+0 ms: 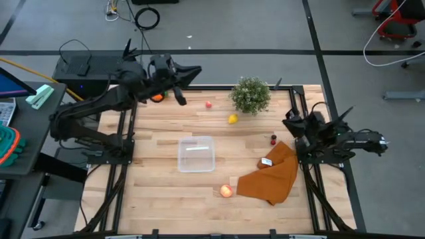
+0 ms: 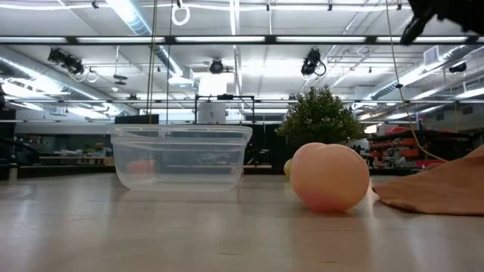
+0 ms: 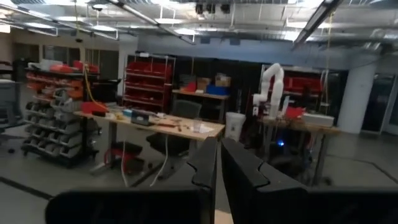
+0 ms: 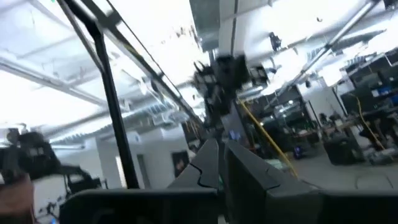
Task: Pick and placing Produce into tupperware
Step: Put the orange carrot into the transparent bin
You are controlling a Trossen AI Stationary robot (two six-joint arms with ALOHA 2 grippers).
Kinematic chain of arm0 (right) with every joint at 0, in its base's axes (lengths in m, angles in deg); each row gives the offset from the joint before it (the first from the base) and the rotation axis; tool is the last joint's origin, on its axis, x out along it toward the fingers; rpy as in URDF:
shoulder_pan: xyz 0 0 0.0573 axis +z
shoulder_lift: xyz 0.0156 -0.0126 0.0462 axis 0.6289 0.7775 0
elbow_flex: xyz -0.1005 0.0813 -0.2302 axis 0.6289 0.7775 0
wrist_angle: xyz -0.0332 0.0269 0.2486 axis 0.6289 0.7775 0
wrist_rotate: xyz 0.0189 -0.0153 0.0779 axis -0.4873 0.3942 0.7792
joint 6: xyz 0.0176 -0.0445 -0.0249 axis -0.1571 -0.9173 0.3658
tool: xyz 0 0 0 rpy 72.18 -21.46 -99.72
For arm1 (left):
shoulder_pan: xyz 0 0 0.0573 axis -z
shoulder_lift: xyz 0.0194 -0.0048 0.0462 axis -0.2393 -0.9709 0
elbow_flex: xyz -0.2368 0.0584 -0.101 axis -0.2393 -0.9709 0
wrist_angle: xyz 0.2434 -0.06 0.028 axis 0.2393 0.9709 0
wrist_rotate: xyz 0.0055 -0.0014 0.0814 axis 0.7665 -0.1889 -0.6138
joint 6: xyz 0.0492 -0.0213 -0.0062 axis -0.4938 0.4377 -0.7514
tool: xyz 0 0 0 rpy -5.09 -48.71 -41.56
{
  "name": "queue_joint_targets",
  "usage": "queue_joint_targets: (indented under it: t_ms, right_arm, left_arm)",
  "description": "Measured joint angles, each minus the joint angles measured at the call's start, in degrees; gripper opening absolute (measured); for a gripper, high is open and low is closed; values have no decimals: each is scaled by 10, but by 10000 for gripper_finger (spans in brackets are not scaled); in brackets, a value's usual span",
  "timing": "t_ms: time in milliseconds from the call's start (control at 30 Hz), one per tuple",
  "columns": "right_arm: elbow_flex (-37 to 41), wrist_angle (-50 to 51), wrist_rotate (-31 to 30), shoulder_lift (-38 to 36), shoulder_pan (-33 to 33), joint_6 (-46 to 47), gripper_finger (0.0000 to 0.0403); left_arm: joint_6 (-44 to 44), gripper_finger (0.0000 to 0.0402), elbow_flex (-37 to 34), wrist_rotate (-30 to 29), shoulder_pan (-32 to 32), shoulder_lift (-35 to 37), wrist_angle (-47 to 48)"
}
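Observation:
In the high view the clear square tupperware (image 1: pixel 196 153) stands on the table's middle; the low view shows the tupperware (image 2: pixel 181 157) too. The pale peach (image 1: pixel 227 191) (image 2: pixel 330 177) lies near the cloth's near-left corner. The yellow lemon (image 1: pixel 232 119) and a tiny red berry (image 1: pixel 208 104) lie by the plant. The orange carrot (image 1: pixel 157 97) is half hidden under my left arm. My left gripper (image 1: pixel 191 70) (image 3: pixel 217 171) is shut, raised over the far-left corner. My right gripper (image 1: pixel 291 120) (image 4: pixel 221 168) is shut, raised at the right edge.
A bushy potted plant (image 1: pixel 251 95) stands at the far edge. A brown-orange cloth (image 1: pixel 272 174) is spread near the right edge, with a small tagged piece (image 1: pixel 265 162) on it and a dark red bit (image 1: pixel 273 139) beyond it. Bare wood surrounds the tupperware.

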Motion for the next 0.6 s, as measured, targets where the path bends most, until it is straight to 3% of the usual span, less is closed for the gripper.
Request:
queue_joint_targets:
  t_ms: [133,300,600]
  right_arm:
    - [-96,0,-47,96,0,-7,13]
    - [-232,39,-51,252,-9,-13,36]
    - [-519,297,22,495,-44,-43,69]
  left_arm:
    - [-11,37,0,-12,0,-6,-6]
    - [-23,51,0,-15,0,-6,-7]
    - [-46,51,0,-16,0,11,49]
